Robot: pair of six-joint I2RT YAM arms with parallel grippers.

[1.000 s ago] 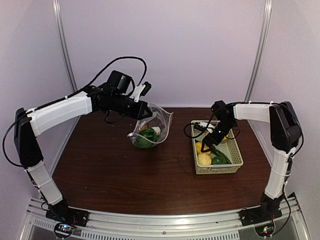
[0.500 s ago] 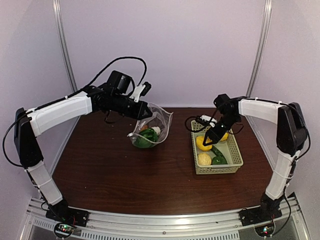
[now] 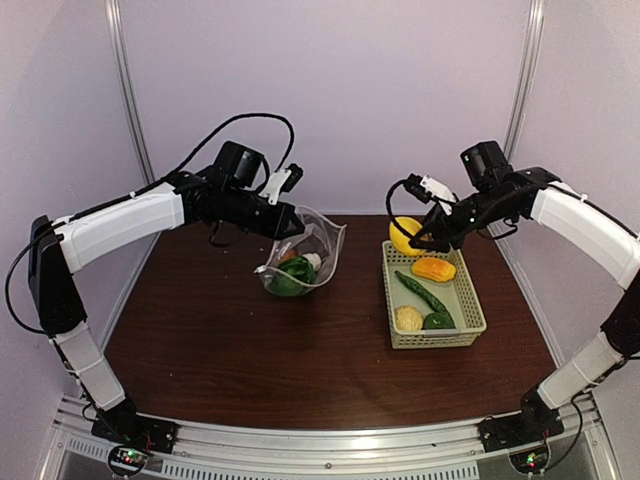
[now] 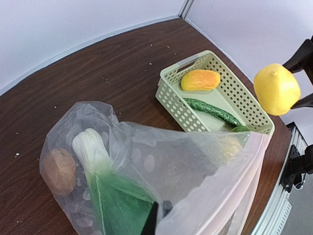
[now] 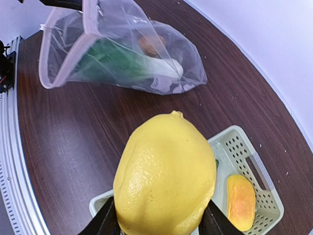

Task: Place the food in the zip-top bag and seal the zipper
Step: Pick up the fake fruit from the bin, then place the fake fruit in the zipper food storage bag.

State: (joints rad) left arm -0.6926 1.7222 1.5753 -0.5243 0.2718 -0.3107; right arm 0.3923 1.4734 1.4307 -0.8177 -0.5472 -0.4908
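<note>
Lemon (image 3: 404, 235) clamped between the half-spread fingers of right gripper (image 3: 414, 238), held above the table (image 3: 250, 350), at 11 o'clock of the basket (image 3: 473, 322) and 3 o'clock of the zip-top bag (image 3: 318, 250). Pebbled yellow rind, oval, small nub at one end. Bag clear, crinkly, glossy, edge pinched tight by left gripper (image 3: 288, 224), leafy bok choy (image 3: 292, 278) and brown round one (image 4: 58, 170) inside. Pale green lattice basket holding smooth orange piece (image 3: 433, 268) and slim cucumber (image 3: 420, 293)

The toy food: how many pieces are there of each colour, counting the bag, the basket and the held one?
Green: 3 (bok choy, cucumber, pepper)
Yellow: 2 (held lemon, second lemon)
Orange: 1 (orange piece)
Brown: 1 (brown ball)
Total: 7
</note>
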